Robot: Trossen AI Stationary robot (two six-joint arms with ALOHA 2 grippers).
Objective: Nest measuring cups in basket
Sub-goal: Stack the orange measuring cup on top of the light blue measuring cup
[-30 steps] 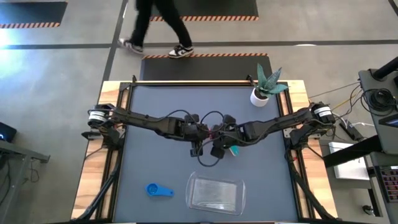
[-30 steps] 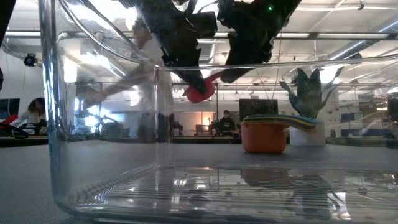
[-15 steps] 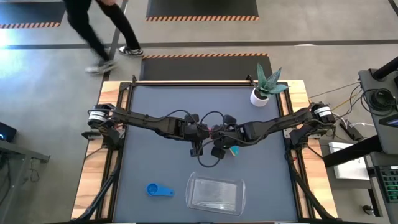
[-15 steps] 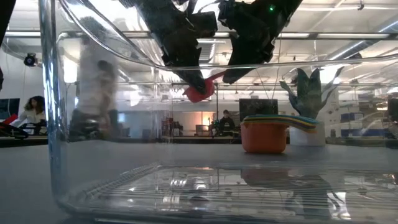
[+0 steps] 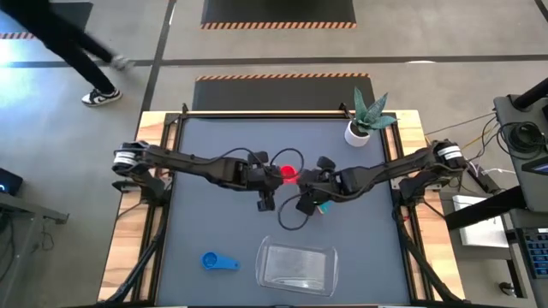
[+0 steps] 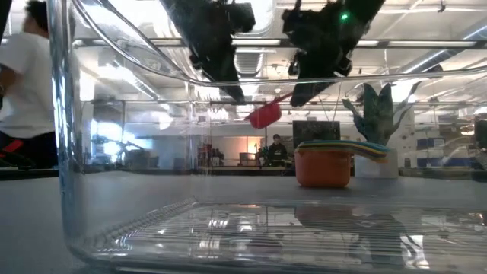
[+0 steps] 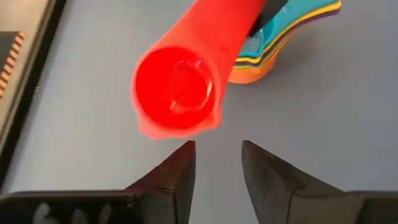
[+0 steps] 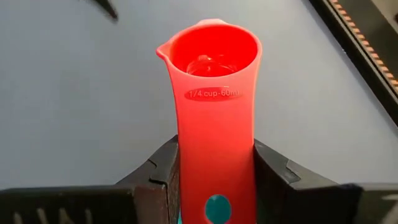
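The red measuring cup hangs in the air over the table's middle, with my right gripper shut on it. My left gripper stands open just short of the cup's bowl and does not touch it. From above, the red cup shows between both grippers. A nested stack of cups, orange at the bottom with purple, teal and yellow above, stands on the table under the right gripper. A blue cup lies at the near left. The clear basket stands at the near edge. My right gripper pinches the red cup's flat handle by its two long edges between both fingers, a little short of the hole at its free end. The handle runs out along the fingers, which slant down from the right. The cup is lifted clear, its bowl ahead of the fingertips, mouth up.
A white plant pot stands at the far right. A loose black cable hangs below the grippers. In the low view the basket's clear wall fills the foreground. A person walks on the floor beyond the table.
My left gripper has opened and let go of the red cup. The cup stays in my right gripper, which has shut on its handle, and has shifted a little toward the right.
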